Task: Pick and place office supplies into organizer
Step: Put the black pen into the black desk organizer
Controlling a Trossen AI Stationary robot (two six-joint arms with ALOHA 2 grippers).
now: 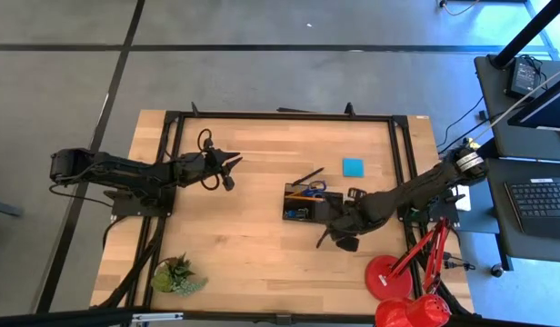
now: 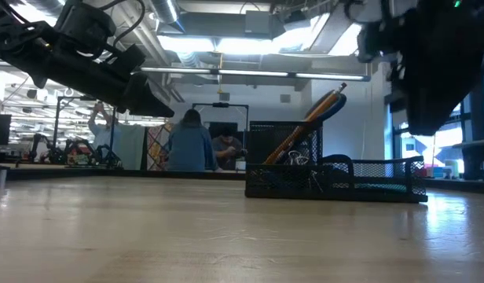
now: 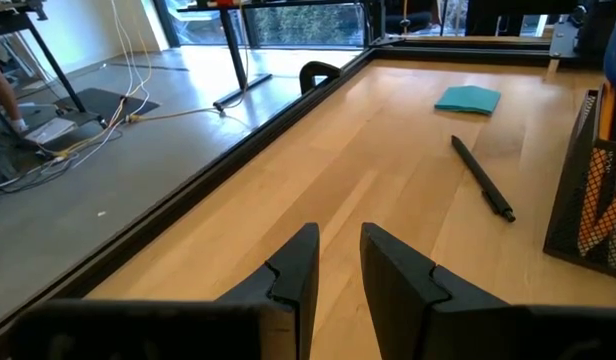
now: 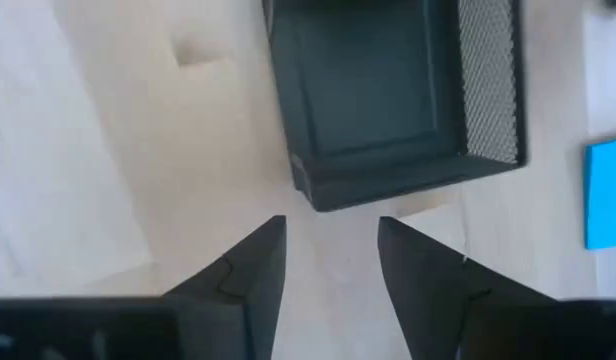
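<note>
Left gripper (image 1: 227,169), centre-left in the overhead frame, idles narrowly parted and empty. Right of centre sits the black mesh organizer (image 1: 305,202), orange pencils propped inside, a black pen (image 1: 308,175) just above. The square blue note pad (image 1: 353,167) waits nearby. Right gripper (image 1: 339,238), released and empty, should likely approach squarely.
</note>
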